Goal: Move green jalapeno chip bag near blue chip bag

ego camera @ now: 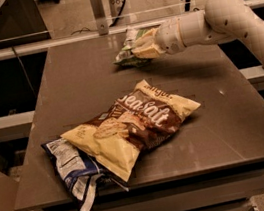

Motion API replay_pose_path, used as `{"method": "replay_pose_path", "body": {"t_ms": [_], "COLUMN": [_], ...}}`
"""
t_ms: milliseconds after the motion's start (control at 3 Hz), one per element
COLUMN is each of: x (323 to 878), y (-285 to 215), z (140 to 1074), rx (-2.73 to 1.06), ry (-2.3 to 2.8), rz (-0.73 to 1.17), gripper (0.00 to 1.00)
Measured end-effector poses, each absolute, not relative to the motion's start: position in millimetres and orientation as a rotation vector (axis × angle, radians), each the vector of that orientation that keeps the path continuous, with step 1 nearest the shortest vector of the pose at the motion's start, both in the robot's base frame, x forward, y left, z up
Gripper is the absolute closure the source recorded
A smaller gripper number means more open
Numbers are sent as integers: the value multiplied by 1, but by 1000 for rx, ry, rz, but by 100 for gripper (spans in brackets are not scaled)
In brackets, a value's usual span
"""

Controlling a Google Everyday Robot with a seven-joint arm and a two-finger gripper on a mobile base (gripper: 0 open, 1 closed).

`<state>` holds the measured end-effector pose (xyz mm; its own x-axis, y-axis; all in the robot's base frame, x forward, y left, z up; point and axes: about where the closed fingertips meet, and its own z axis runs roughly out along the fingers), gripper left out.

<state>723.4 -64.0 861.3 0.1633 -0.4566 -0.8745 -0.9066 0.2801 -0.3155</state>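
The green jalapeno chip bag (131, 50) is at the far middle of the dark table (77, 81), held a little off the surface and tilted. My gripper (146, 47) reaches in from the right and is shut on the bag's right side. The blue chip bag (74, 168) lies at the table's front left corner, partly under the large yellow and brown "Sea Salt" bag (133, 125), with its white edge hanging over the front edge.
The "Sea Salt" bag lies across the table's middle, between the green bag and the blue bag. A rail with metal posts (98, 7) runs behind the table. My white arm (227, 14) spans the far right.
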Motion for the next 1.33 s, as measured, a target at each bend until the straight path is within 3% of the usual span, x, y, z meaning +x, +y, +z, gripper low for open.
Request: {"method": "replay_pose_path", "body": {"t_ms": [1333], "x": [670], "y": [9], "z": [933], "rx": [-1574], "ry": [1099], "rz": [516], "gripper": [100]}}
